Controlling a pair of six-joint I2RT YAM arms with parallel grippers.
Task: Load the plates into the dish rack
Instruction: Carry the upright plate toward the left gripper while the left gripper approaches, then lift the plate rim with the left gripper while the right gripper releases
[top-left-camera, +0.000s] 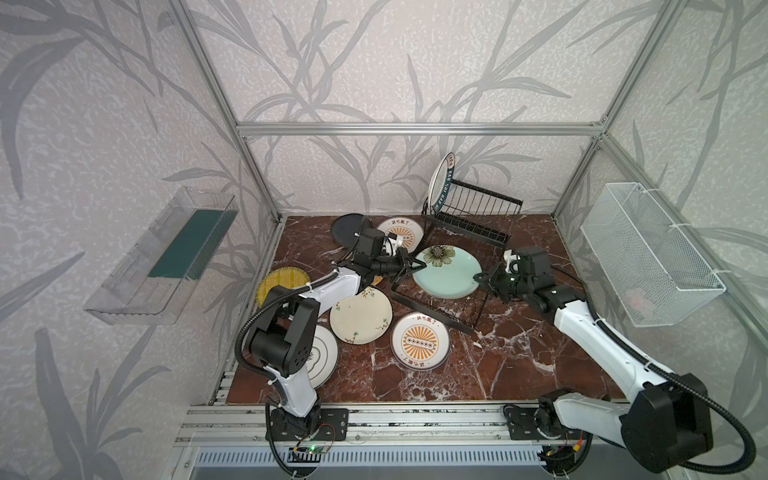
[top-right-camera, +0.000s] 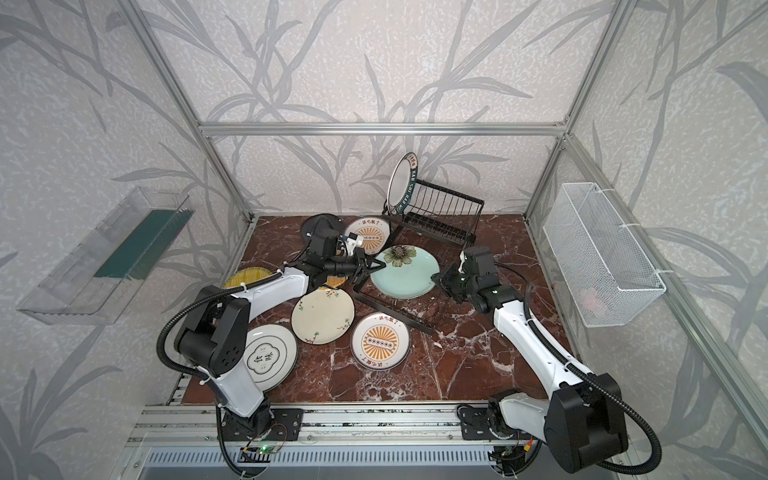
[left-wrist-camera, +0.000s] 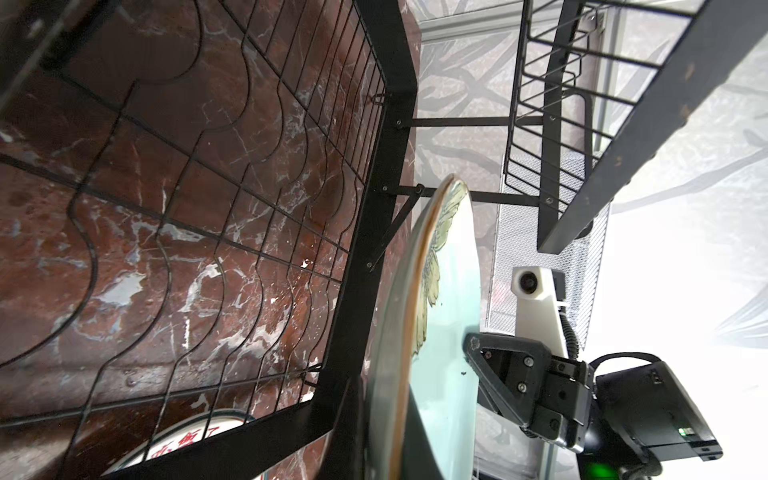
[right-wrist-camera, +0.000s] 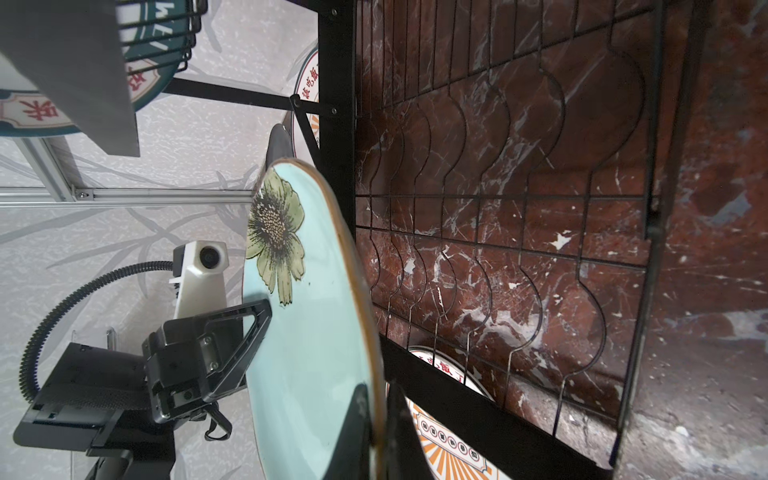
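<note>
A pale green plate (top-left-camera: 451, 276) with a painted flower hangs level over the flat grid tray (top-left-camera: 434, 314) of the black wire dish rack (top-left-camera: 478, 210), held at opposite rims. My left gripper (top-left-camera: 419, 265) is shut on its left rim. My right gripper (top-left-camera: 478, 277) is shut on its right rim. In the left wrist view my gripper (left-wrist-camera: 384, 415) pinches the plate (left-wrist-camera: 444, 340) edge, with the tray grid (left-wrist-camera: 208, 208) beyond. The right wrist view shows that gripper (right-wrist-camera: 378, 419) clamped on the plate (right-wrist-camera: 307, 332). A white dark-rimmed plate (top-left-camera: 441, 183) stands in the rack's raised section.
On the marble lie a black plate (top-left-camera: 345, 228), two sunburst plates (top-left-camera: 402, 233) (top-left-camera: 419, 341), a cream floral plate (top-left-camera: 360, 316), a yellow woven plate (top-left-camera: 277, 281) and a white dark-rimmed plate (top-left-camera: 323, 358) partly under my left arm. A clear bin (top-left-camera: 166, 257) and a white mesh basket (top-left-camera: 648, 257) hang on the side walls.
</note>
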